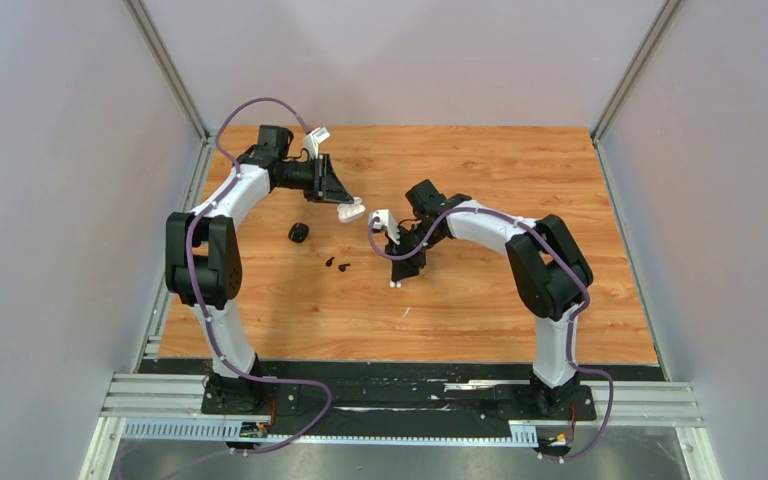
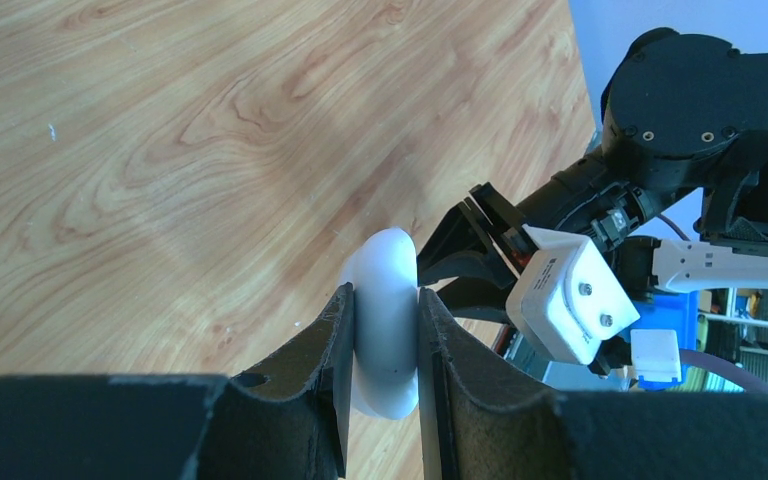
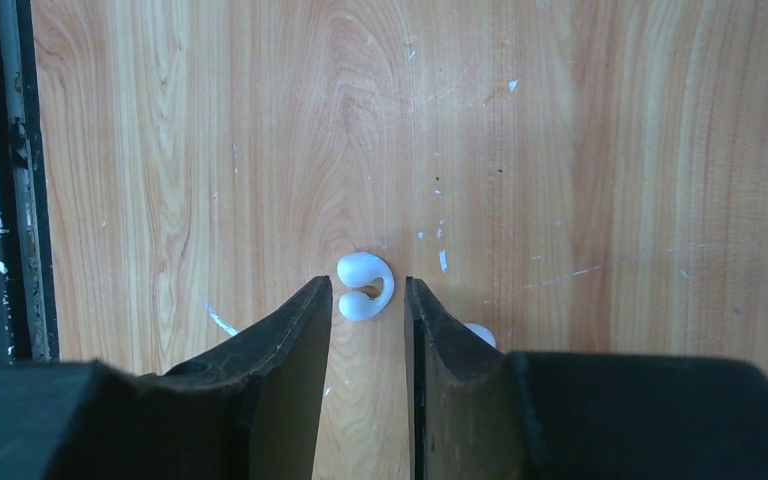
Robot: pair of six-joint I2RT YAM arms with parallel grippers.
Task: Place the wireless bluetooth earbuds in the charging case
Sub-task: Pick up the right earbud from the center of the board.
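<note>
1. We see the wooden table (image 1: 520, 170) whole only from the top camera; each wrist camera shows just a patch of its grain.
2. The left arm (image 1: 222, 215) reaches toward 11 o'clock of the table. The right arm (image 1: 520, 240) bends in toward the middle.
3. The left gripper (image 2: 385, 293) is clenched on the white charging case (image 2: 385, 350), both fingers pressed flat against its sides. The top view shows the case only as a pale blob at the fingertips, raised off the wood. The left wrist view shows its smooth, rounded edge.
4. The right gripper (image 3: 366, 282) points down at the table near the centre. Its jaws are spread and grasp nothing.
5. A black rounded object (image 1: 298, 233) lies at 9 o'clock of the centre. Only the top view shows it, and we cannot tell what it is.
6. A black earbud (image 1: 330, 263) and the other black earbud (image 1: 345, 268) lie close together at 8 o'clock, again seen only from above.
7. The right wrist view shows a hooked white earbud (image 3: 360, 268) on the wood between the spread fingertips. A second white earbud (image 3: 480, 333) sits at 4 o'clock of it, half hidden behind one finger.
</note>
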